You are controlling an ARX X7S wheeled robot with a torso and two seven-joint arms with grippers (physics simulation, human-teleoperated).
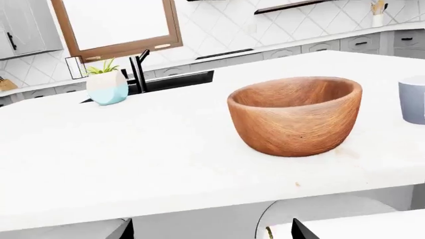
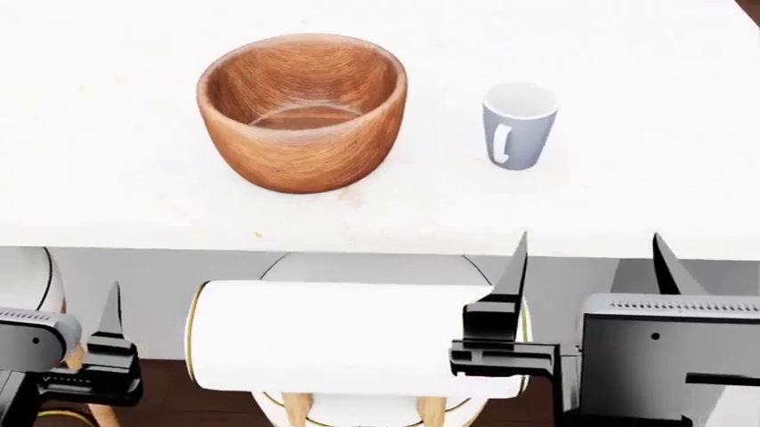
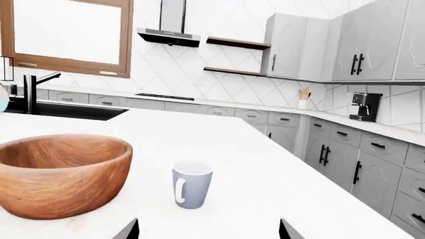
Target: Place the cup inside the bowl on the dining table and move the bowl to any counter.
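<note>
A: Head view: bowl (image 2: 302, 111) sits upright on the white table (image 2: 107, 191), cup (image 2: 519, 125) at its 3 o'clock, close by but not touching. Cup is upright, handle turned toward the robot, mouth open and empty. Bowl is empty too.

B: Grippers?

A: Right gripper (image 2: 588, 267) is short of the table's near edge, fingers spread apart, nothing between them. It lines up roughly with the cup. Left gripper (image 2: 113, 342) is lower, at 7 o'clock from the bowl; only one finger shows clearly, so I can't tell whether it's open or closed.

B: Nothing started, then. Risks?

A: My read: the first is the table edge. Both grippers sit above the tabletop level, short of the near edge, so a reach forward that dips too early could clip the edge before clearing it. Keep height first.

B: And the cup?

A: Narrow, light, probably tips easily. Handle faces us, so a finger coming in at 6 o'clock may hit the loop and spin or topple the cup. It could also get shoved into the bowl.

B: Bowl stage?

A: Thick rim, deep wall. A rim pinch may slip once the cup is inside and adds weight. Dropping the cup from too high could bounce it out or tip it over.

A: Right wrist view shows a sink (image 3: 63, 110) and a faucet (image 3: 32, 89) behind the bowl, plus long counters (image 3: 285, 110) at the back.
</note>
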